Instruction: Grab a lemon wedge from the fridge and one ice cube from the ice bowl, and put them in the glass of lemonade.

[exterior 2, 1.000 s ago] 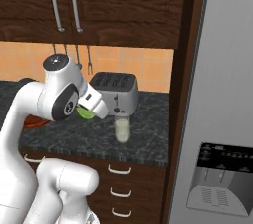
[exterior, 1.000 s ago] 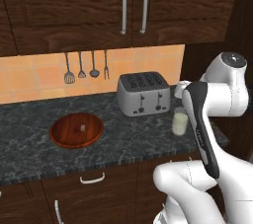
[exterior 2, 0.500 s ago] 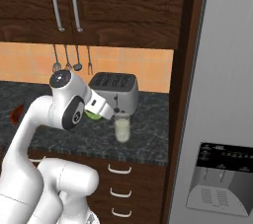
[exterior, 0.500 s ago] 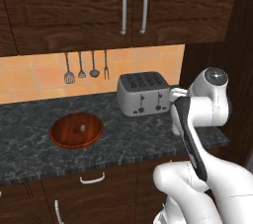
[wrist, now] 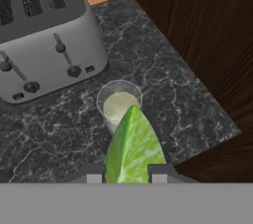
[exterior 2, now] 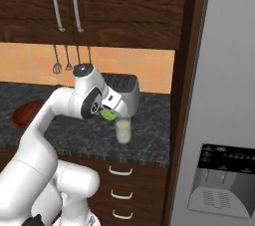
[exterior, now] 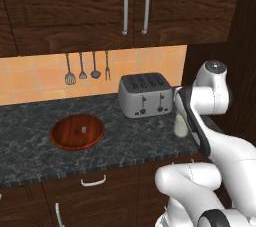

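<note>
- I have the hand (wrist: 126,176) pinching the lemon wedge (wrist: 133,146) between its two fingertips; in the hand view the wedge's pointed tip reaches over the rim of the glass of lemonade (wrist: 118,104).
- From the right base view the lemon wedge (exterior 2: 107,115) sits just to the upper left of the glass of lemonade (exterior 2: 123,130) — close, though I cannot tell whether they touch.
- The glass stands on the dark counter (exterior: 30,116) near its right end, just in front of the silver toaster (exterior: 146,94).
- The ice bowl (exterior: 77,133) rests well to the left, nearer the counter's front edge, with one pale ice cube (exterior: 83,130) inside it.
- The fridge (exterior 2: 224,120) stands at the counter's right end — doors closed.
</note>
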You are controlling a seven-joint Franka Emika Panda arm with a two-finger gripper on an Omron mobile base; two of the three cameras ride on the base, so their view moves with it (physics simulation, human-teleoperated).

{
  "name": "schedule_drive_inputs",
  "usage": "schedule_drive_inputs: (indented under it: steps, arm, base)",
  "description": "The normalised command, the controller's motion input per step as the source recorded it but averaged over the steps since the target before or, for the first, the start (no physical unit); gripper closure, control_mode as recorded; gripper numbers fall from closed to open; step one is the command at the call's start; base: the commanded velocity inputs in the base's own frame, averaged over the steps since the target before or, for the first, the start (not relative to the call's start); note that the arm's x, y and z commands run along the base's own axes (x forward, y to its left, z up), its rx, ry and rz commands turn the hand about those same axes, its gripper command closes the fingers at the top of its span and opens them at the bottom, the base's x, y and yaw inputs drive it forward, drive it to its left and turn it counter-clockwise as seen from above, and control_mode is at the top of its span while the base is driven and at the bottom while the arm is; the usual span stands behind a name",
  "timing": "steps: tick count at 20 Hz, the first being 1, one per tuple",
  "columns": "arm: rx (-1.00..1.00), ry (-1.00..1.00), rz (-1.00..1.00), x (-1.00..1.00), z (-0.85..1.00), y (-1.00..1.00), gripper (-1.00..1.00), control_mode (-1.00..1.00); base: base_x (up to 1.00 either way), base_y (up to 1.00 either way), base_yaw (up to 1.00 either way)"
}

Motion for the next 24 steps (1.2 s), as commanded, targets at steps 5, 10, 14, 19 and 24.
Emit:
schedule_drive_inputs:
  steps: [5,10,14,19,24]
  arm:
    - [0.00,0.06,0.03,0.24,-0.08,-0.06,1.00,-1.00]
    - [0.00,0.02,0.01,0.24,-0.04,0.00,1.00,-1.00]
    - [0.00,0.00,0.00,0.26,0.00,0.00,1.00,-1.00]
    - [0.00,0.00,0.00,0.49,0.00,0.00,1.00,-1.00]
    - [0.00,0.02,0.00,0.24,-0.22,-0.03,1.00,-1.00]
  base:
    - [0.00,0.00,0.00]
    - [0.00,0.00,0.00]
    - [0.00,0.00,0.00]
    - [0.00,0.00,0.00]
    - [0.00,0.00,0.00]
